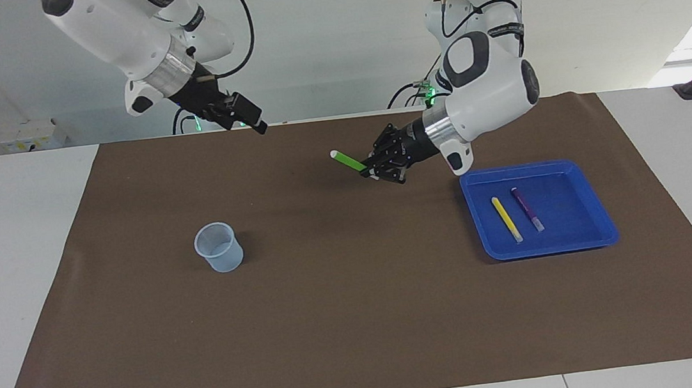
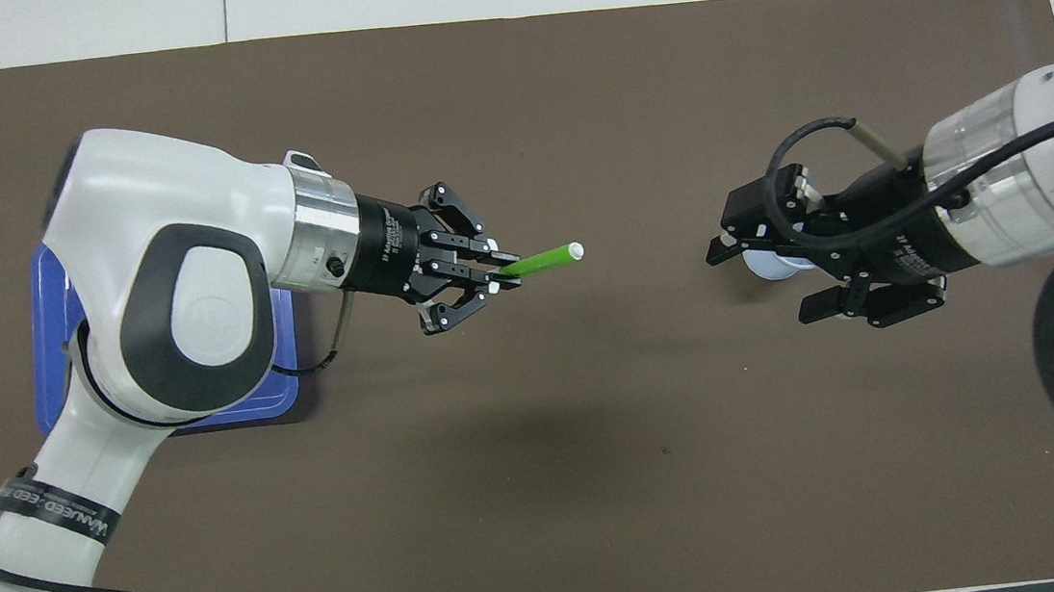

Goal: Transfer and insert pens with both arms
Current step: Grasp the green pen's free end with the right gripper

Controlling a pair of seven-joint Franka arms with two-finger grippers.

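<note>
The green pen (image 1: 347, 160) was held clamped in the left hand (image 1: 370, 170) above the brown mat (image 1: 359, 321) near the worktop's middle, its pale end pointing toward the right hand (image 1: 250, 120). That hand was spread wide, raised and carrying nothing. The yellow pen (image 1: 506, 219) and purple pen (image 1: 526, 208) were left lying in the blue tray (image 1: 582, 240).

The left gripper (image 1: 370, 170) was clamped shut, raised over the brown mat (image 1: 359, 321), while the right gripper (image 1: 246, 117) hung with fingers spread wide above the cup's side of that mat.
</note>
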